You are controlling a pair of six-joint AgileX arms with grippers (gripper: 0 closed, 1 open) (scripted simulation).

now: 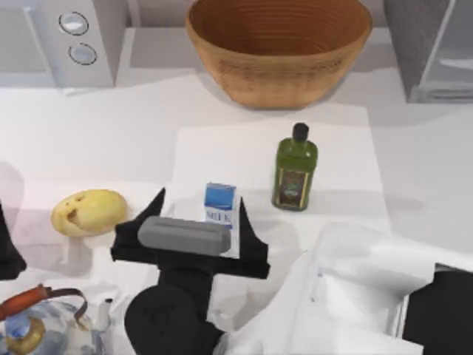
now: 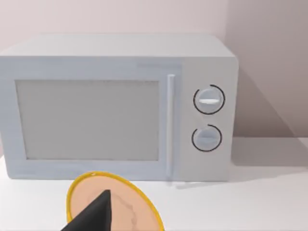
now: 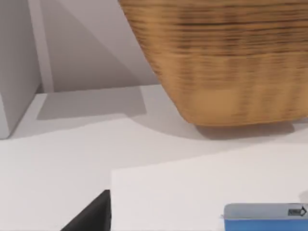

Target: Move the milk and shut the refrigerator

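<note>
The milk, a small blue-and-white carton, stands upright on a white mat near the table's middle. My right gripper is open and low at the front, its two dark fingers on either side of the carton without touching it. The carton stands nearer the finger on the right. The milk's blue top also appears in the right wrist view. The refrigerator is a grey cabinet at the back right, partly cut off; I cannot tell how its door stands. My left gripper is parked at the left edge.
A large wicker basket stands at the back centre. A green bottle is right of the milk. A white microwave sits back left, a potato at the left, a kettle front left. My white right arm is at the front right.
</note>
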